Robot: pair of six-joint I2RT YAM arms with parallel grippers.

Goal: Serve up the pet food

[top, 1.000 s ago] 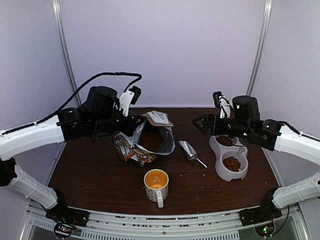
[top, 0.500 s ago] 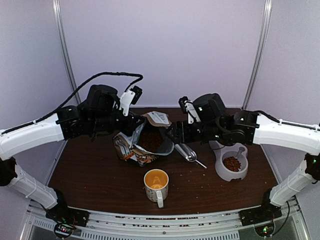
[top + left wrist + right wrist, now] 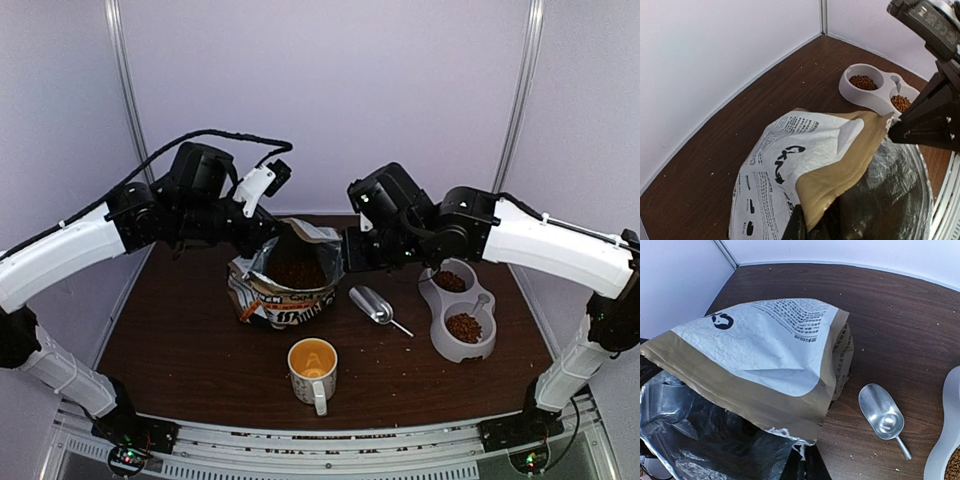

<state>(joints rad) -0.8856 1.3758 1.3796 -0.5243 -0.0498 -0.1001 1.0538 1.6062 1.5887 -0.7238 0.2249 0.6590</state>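
Note:
The pet food bag (image 3: 283, 292), white and tan with black print, stands open on the brown table, and brown pet food (image 3: 297, 272) shows inside it. My left gripper (image 3: 262, 238) is shut on the bag's left rim. In the left wrist view the left gripper (image 3: 805, 227) pinches the tan edge of the bag (image 3: 790, 160). My right gripper (image 3: 347, 258) is shut on the right rim. The right wrist view has the torn foil edge of the bag (image 3: 765, 350) running down between the dark fingertips of the right gripper (image 3: 807, 470).
A metal scoop (image 3: 375, 303) lies empty on the table right of the bag. A grey double bowl (image 3: 478, 348) at the right holds kibble (image 3: 463, 327) in both wells. A white mug with an orange lining (image 3: 313, 370) stands in front of the bag. Crumbs dot the table.
My right arm swung left from above the double bowl to the bag's right rim and its jaws shut there. The left gripper rose a little and the bag now stands more upright.

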